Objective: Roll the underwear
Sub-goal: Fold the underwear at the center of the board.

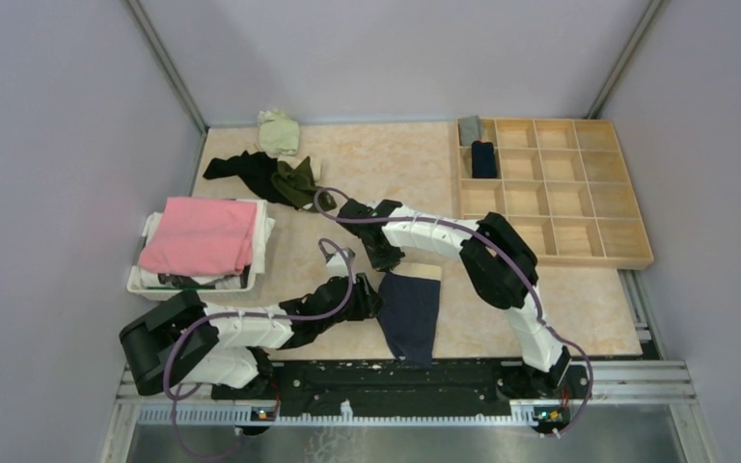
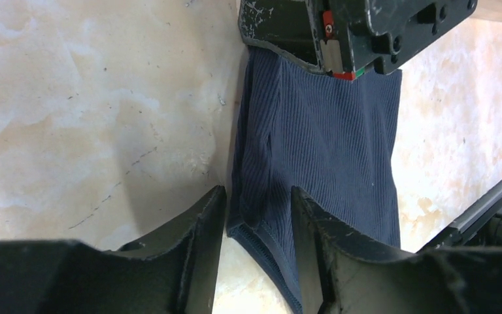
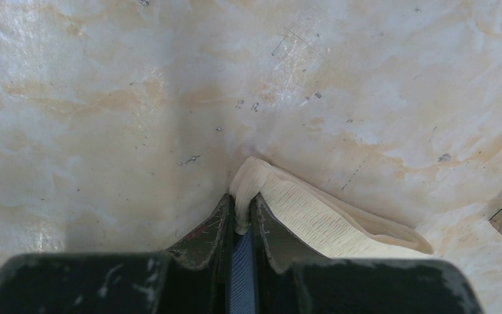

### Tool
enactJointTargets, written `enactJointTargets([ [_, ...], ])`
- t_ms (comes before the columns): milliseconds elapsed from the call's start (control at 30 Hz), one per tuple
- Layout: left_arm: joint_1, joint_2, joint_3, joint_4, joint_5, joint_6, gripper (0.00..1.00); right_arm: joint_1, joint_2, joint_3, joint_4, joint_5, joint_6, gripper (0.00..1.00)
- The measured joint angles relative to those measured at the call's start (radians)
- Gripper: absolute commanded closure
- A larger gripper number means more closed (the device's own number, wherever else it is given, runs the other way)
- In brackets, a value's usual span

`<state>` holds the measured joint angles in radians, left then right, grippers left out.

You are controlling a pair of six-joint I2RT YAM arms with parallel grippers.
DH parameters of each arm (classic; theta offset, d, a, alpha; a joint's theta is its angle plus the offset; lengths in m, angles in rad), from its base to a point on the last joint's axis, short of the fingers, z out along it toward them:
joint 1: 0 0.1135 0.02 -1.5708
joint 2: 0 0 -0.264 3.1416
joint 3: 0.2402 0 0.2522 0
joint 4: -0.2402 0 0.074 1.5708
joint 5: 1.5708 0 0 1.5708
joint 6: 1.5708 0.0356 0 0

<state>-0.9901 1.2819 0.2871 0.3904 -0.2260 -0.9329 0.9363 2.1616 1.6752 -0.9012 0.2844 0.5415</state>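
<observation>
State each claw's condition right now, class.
Left claw: open, straddling an edge of the navy underwear.
Right claw: closed on its beige waistband.

The whole table (image 1: 386,164) is viewed from high above and behind the arm bases (image 1: 540,371), facing down and forward. The left wrist view is taken from just behind the left gripper (image 2: 253,216), close over the tabletop, and is aimed along the navy underwear (image 2: 327,144) at the right gripper (image 2: 323,64). The right wrist view is set equally close, facing tabletop beyond the beige waistband (image 3: 314,209). The garment is shared by all three views.
</observation>
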Motion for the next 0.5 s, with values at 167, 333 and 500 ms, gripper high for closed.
enactJointTargets([
  [167, -0.003, 0.021, -0.007, 0.029, 0.024, 0.014, 0.66, 0.000, -0.008, -0.013, 0.014, -0.001, 0.000, 0.97],
  [333, -0.011, 0.050, -0.007, 0.051, 0.040, 0.019, 0.83, 0.000, -0.015, -0.023, 0.024, -0.002, -0.003, 1.00],
  [500, -0.013, 0.058, -0.005, 0.054, 0.045, 0.018, 0.98, -0.001, -0.042, -0.064, 0.066, -0.005, -0.002, 1.00],
])
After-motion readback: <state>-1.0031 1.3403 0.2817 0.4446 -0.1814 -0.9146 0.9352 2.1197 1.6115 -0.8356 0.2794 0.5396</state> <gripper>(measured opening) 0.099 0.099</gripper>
